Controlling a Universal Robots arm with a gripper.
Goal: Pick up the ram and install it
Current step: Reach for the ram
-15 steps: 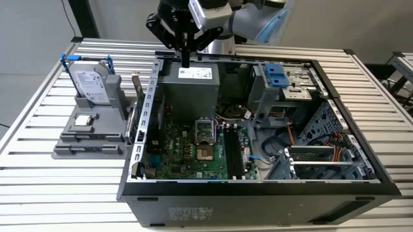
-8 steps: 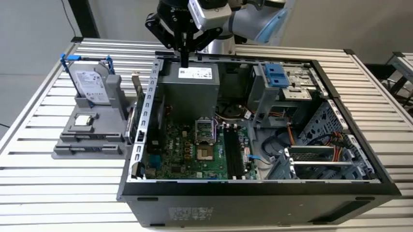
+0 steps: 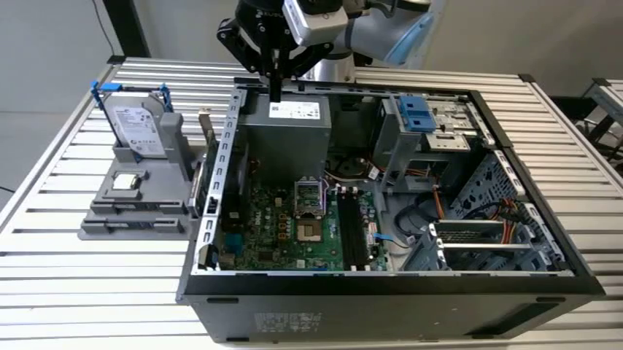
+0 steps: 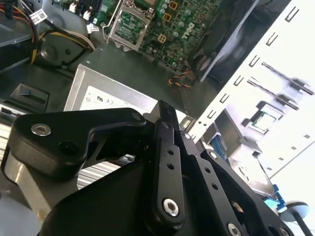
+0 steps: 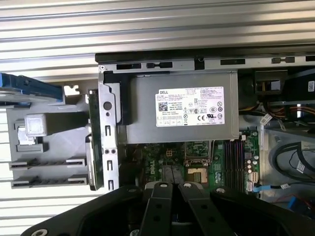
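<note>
While the hand (image 3: 276,96) hangs clenched and empty over the case (image 3: 389,295), the ram (image 3: 200,186) stands apart, outside its wall.

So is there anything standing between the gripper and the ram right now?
Only the computer case's metal side wall: the ram stands on edge outside it, in the grey holder's long slots, while the gripper hangs above the power supply.
</note>
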